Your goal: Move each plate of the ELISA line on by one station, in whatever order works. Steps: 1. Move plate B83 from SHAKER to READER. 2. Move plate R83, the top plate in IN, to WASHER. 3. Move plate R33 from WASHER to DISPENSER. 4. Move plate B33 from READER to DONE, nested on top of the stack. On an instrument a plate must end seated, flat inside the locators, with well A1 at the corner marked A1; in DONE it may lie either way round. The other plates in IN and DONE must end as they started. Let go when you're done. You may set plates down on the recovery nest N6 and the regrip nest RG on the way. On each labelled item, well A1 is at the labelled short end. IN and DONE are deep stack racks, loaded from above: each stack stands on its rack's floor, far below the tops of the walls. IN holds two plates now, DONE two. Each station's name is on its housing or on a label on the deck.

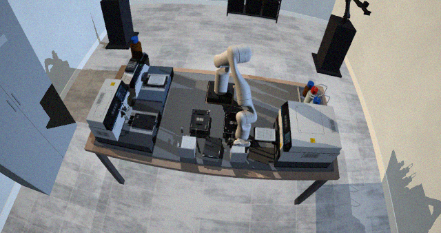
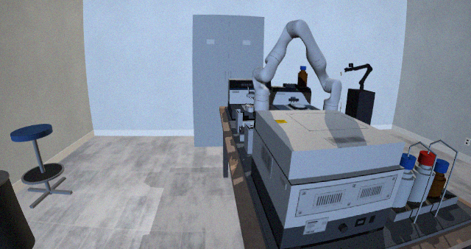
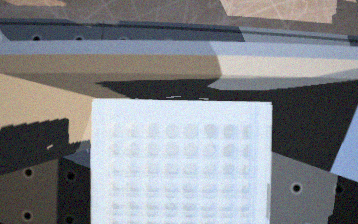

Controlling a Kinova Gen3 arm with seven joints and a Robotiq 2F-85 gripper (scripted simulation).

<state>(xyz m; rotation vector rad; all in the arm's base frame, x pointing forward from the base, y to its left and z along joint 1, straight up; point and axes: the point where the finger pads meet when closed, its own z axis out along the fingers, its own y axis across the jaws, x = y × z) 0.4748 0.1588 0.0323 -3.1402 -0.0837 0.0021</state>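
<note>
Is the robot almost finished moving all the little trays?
Not by the look of it. The gripper is open and holds nothing; it hangs over a deep rack with a white plate right below the wrist camera. One white plate lies on the tray beside the big grey machine, another on the far-left instrument. Labels are too small to read, so no move can be counted as done.
</note>
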